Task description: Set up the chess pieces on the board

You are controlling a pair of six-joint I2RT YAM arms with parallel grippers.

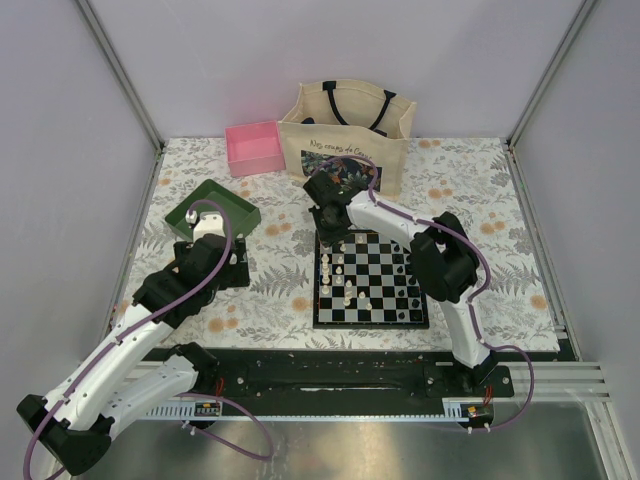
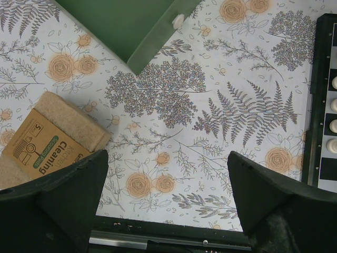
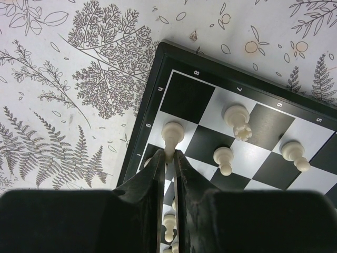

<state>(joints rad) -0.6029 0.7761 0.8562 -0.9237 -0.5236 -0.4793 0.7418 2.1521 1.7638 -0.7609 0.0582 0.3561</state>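
The board (image 1: 370, 321) lies in the middle of the table, with cream-white chess pieces (image 1: 345, 282) along its left side and black ones (image 1: 408, 268) on its right. My right gripper (image 3: 168, 154) is shut on a white piece (image 3: 172, 133) by its upper part. The piece's base is over a white square next to the board's border (image 3: 145, 124). In the top view this gripper (image 1: 331, 240) is at the board's far left corner. Other white pieces (image 3: 237, 120) stand nearby. My left gripper (image 2: 168, 158) is open over bare tablecloth, holding nothing.
A green tray (image 1: 238, 213) sits left of the board; a small white knob is fixed to its side. A packet of scouring pads (image 2: 47, 142) lies by my left fingers. A pink box (image 1: 254, 147) and a tote bag (image 1: 345, 135) stand at the back.
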